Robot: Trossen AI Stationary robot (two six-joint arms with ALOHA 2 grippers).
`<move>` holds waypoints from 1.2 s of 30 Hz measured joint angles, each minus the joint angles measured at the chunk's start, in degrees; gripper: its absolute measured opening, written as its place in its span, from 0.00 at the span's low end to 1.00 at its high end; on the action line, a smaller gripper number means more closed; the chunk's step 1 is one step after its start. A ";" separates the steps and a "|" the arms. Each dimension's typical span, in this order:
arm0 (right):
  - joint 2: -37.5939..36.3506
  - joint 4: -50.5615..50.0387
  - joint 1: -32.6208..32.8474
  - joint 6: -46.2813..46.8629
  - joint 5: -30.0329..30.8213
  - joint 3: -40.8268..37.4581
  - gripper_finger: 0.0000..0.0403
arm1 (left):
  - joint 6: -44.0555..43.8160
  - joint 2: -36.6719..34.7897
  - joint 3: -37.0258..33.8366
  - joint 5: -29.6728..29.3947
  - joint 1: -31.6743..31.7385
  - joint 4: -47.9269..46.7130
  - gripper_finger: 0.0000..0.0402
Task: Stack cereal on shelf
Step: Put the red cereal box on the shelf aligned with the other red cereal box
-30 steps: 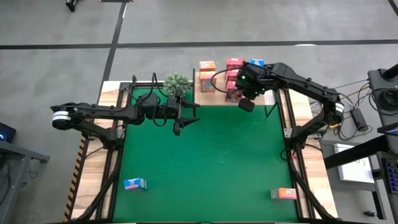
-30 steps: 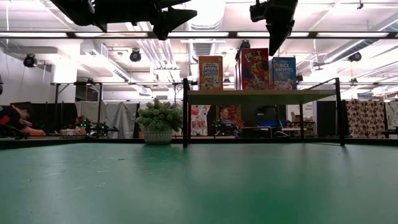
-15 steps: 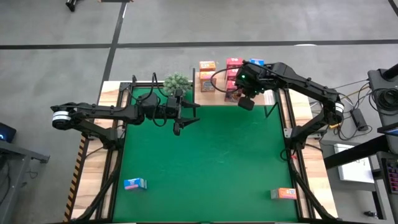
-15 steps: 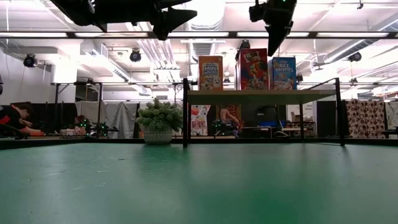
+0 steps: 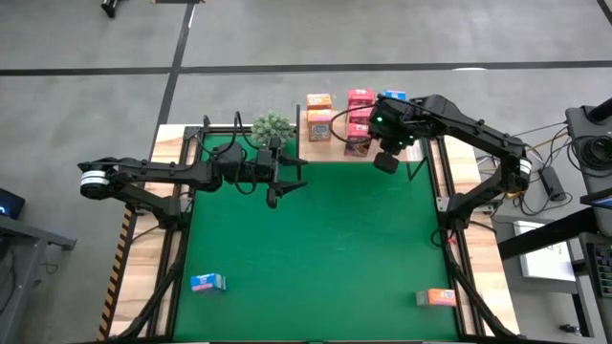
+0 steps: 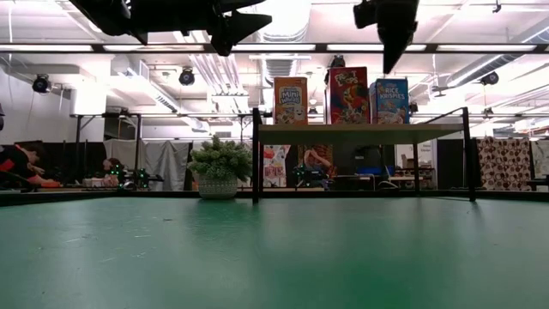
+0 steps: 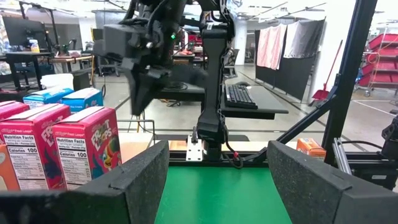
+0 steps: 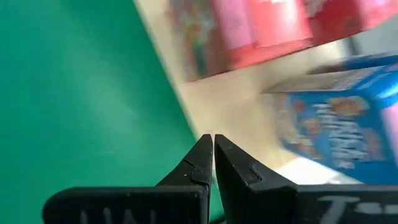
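Green felt covers the tabletop (image 5: 316,248), and at its far edge stands the shelf (image 5: 330,145), a pale wooden board on thin black side supports. Cereal boxes are gathered on it: two orange boxes (image 5: 319,103) toward the plant side, red boxes (image 5: 360,99) in the middle, and two blue boxes (image 5: 393,96) on the right arm's side. In the low view three of them stand upright in a row on the board, an orange one (image 6: 291,100), a red one (image 6: 347,95) and a blue one (image 6: 392,101), the red and blue just beside each other. Only the room behind shows under the board.

Two boxes lie on the felt well apart from the shelf, near the front corners: a blue one (image 5: 207,282) on the left arm's side and an orange one (image 5: 441,297) on the right arm's side.

Above the front edge of the shelf, near the red and blue boxes, hangs the right tool (image 5: 385,162); its fingers are pressed together with nothing between them, as the right wrist view shows (image 8: 213,155). It touches no box.

Over the felt, just beside the small green plant (image 5: 273,125), hovers the left tool (image 5: 290,178), its two fingers spread wide and empty; the left wrist view looks between them (image 7: 217,177) toward the red boxes (image 7: 86,149) and the right arm.
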 joint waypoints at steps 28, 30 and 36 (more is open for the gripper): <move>-5.98 20.23 1.22 -3.50 3.47 -12.22 0.02 | 0.39 0.00 0.00 0.00 0.01 -0.72 0.64; -6.01 19.89 1.22 -3.41 3.44 -12.22 0.02 | 0.39 0.00 0.00 0.00 0.02 -0.95 0.64; -6.27 19.60 1.27 -2.11 0.03 -12.22 0.02 | 0.42 0.02 0.00 0.00 0.02 -1.66 0.64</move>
